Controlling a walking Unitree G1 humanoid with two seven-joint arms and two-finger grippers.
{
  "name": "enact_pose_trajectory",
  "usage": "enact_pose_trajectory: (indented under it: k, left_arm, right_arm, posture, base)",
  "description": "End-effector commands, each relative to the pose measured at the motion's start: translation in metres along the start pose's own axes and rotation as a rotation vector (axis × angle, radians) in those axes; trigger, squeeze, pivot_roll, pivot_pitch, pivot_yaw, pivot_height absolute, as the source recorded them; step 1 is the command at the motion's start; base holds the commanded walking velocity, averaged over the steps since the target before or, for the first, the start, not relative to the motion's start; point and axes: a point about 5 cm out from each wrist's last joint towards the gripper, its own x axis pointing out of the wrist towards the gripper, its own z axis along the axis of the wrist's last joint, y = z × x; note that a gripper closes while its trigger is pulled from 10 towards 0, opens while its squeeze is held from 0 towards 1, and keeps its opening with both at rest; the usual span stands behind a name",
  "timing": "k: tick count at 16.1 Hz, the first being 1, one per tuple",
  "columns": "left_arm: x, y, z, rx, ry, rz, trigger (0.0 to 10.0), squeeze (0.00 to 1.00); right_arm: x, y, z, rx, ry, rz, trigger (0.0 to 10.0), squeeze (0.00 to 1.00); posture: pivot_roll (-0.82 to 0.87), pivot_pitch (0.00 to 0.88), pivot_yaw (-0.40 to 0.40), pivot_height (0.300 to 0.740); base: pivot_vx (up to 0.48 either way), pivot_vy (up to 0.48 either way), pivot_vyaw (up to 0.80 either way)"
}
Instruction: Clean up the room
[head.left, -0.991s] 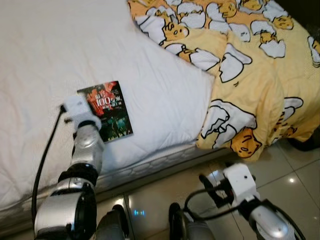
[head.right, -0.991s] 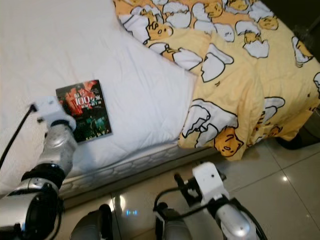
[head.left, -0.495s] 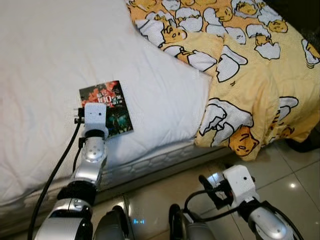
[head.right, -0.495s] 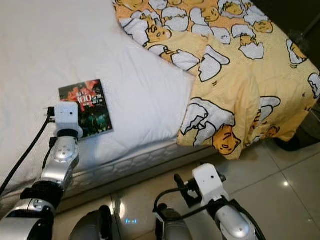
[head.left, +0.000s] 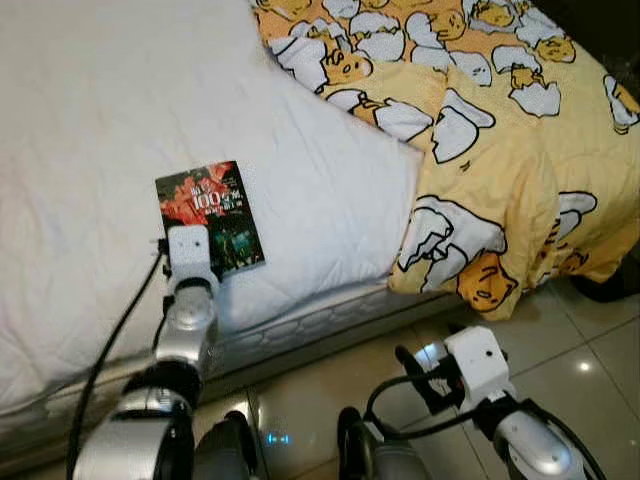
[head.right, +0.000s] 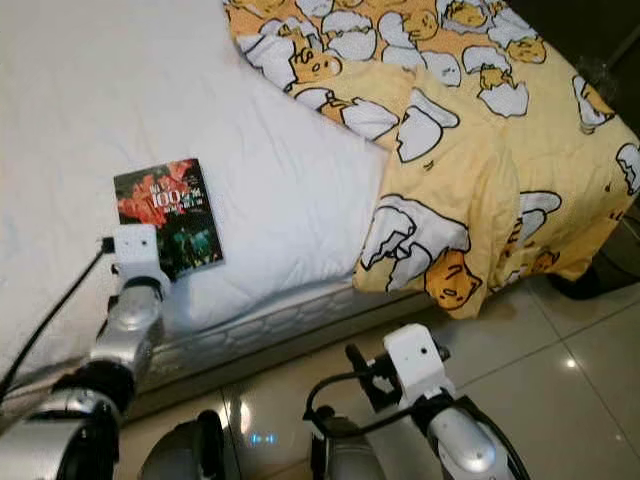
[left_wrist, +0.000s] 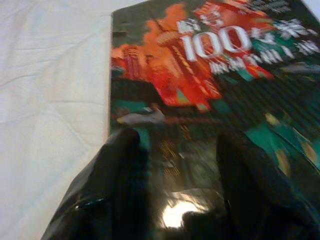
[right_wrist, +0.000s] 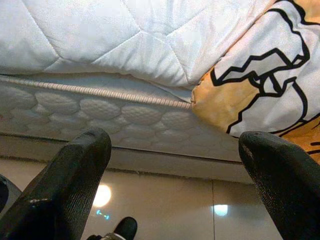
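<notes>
Across the white bed (head.left: 90, 120), yellow quilt (head.left: 520, 130) at two o'clock. Book (head.left: 210, 218) near the mattress edge, at nine o'clock. Left tool (left_wrist: 172, 150) drawn back slightly, fingers apart over the cover, ungrasped. Right tool (right_wrist: 175, 175) open, low.

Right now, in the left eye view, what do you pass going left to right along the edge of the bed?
Left gripper → book → white quilt → yellow blanket.
</notes>
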Motion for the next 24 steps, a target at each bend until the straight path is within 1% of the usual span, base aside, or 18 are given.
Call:
enact_pose_trajectory:
  k: [1,2,4,5,7,8,9,10,11,12,13,14,15,16,18,19,21,24]
  left_arm:
    - [0.001,0.005,-0.004,0.004,0.029,0.025,10.0,1.0]
    - [0.004,0.012,0.004,0.03,-0.01,0.068,10.0,1.0]
    - [0.005,0.021,0.01,0.075,-0.068,0.122,10.0,1.0]
    - [0.003,0.022,0.003,0.055,-0.049,0.13,10.0,1.0]
    - [-0.001,0.018,-0.009,0.0,0.015,0.101,10.0,1.0]
    - [-0.005,0.011,-0.022,-0.112,0.096,0.065,10.0,1.0]
    - [-0.007,0.009,-0.025,-0.15,0.12,0.063,10.0,1.0]
    - [-0.008,0.008,-0.028,-0.15,0.138,0.053,10.0,1.0]
    - [-0.009,0.003,-0.033,-0.197,0.185,0.031,10.0,1.0]
    - [-0.009,0.0,-0.033,-0.232,0.198,0.022,10.0,0.77]
    - [-0.009,-0.005,-0.032,-0.273,0.205,0.001,10.0,0.0]
    - [-0.009,-0.009,-0.031,-0.3,0.21,-0.014,10.0,0.0]
    - [-0.009,-0.011,-0.028,-0.278,0.186,-0.013,10.0,0.0]
    - [-0.007,-0.008,-0.018,-0.192,0.095,0.004,10.0,0.0]
    - [-0.007,0.001,0.005,0.095,-0.141,0.098,10.0,0.0]
    - [-0.007,0.002,0.005,0.099,-0.144,0.101,10.0,0.0]
    - [-0.011,-0.003,-0.006,0.033,-0.084,0.061,10.0,0.0]
    - [-0.026,-0.018,-0.025,-0.076,-0.008,-0.018,10.0,0.0]
  right_arm:
    - [-0.003,0.0,-0.005,0.01,0.02,-0.005,10.0,0.0]
    - [-0.005,0.0,-0.005,0.009,0.022,-0.007,10.0,0.0]
    - [-0.008,-0.001,-0.007,0.008,0.029,-0.014,10.0,0.0]
    - [-0.009,-0.001,-0.008,0.007,0.034,-0.015,10.0,0.0]
    - [-0.009,-0.001,-0.008,0.006,0.036,-0.013,10.0,0.0]
    - [-0.008,0.0,-0.008,0.003,0.037,-0.009,10.0,0.0]
    - [-0.008,0.0,-0.008,0.003,0.036,-0.007,10.0,0.0]
    - [-0.008,0.001,-0.008,0.002,0.037,-0.006,10.0,0.0]
    - [-0.009,0.001,-0.009,0.001,0.041,-0.004,10.0,0.0]
    - [-0.01,0.001,-0.009,0.0,0.043,-0.003,10.0,0.0]
    - [-0.011,0.001,-0.01,-0.001,0.047,-0.004,10.0,0.0]
    - [-0.011,0.0,-0.01,-0.003,0.049,-0.004,10.0,0.0]
    - [-0.012,0.001,-0.01,-0.004,0.05,-0.004,10.0,0.0]
    - [-0.012,0.0,-0.01,-0.005,0.049,-0.007,10.0,0.0]
    - [-0.013,-0.001,-0.011,-0.005,0.053,-0.012,10.0,0.0]
    - [-0.013,0.0,-0.011,-0.005,0.054,-0.012,10.0,0.0]
    - [-0.013,0.001,-0.012,-0.01,0.054,-0.008,10.0,0.0]
    - [-0.016,0.0,-0.014,-0.013,0.063,-0.011,10.0,0.0]
  posture:
    - [-0.2,0.238,-0.079,0.74]
    - [-0.2,0.24,-0.078,0.74]
    - [-0.21,0.241,-0.078,0.74]
    - [-0.2,0.243,-0.077,0.74]
    - [-0.2,0.247,-0.078,0.74]
    - [-0.2,0.25,-0.08,0.74]
    - [-0.2,0.25,-0.08,0.74]
    - [-0.2,0.25,-0.08,0.74]
    - [-0.21,0.252,-0.084,0.74]
    - [-0.21,0.253,-0.083,0.74]
    - [-0.21,0.253,-0.083,0.74]
    - [-0.21,0.253,-0.083,0.74]
    - [-0.22,0.254,-0.081,0.74]
    - [-0.22,0.254,-0.081,0.74]
    - [-0.21,0.255,-0.078,0.74]
    - [-0.21,0.255,-0.078,0.74]
    - [-0.21,0.257,-0.077,0.74]
    - [-0.21,0.259,-0.077,0.74]
  base:
    - [0.0,0.0,0.0]
    - [0.0,0.0,0.0]
    - [0.0,0.0,0.0]
    - [0.0,0.0,0.0]
    - [0.0,0.0,0.0]
    - [0.0,0.0,0.0]
    - [0.0,0.0,0.0]
    - [0.0,0.0,0.0]
    - [0.0,0.0,0.0]
    - [0.0,0.0,0.0]
    - [0.0,0.0,0.0]
    - [0.0,0.0,0.0]
    - [0.0,0.0,0.0]
    - [0.0,0.0,0.0]
    - [0.0,0.0,0.0]
    - [0.0,0.0,0.0]
    - [0.0,0.0,0.0]
    - [0.0,0.0,0.0]
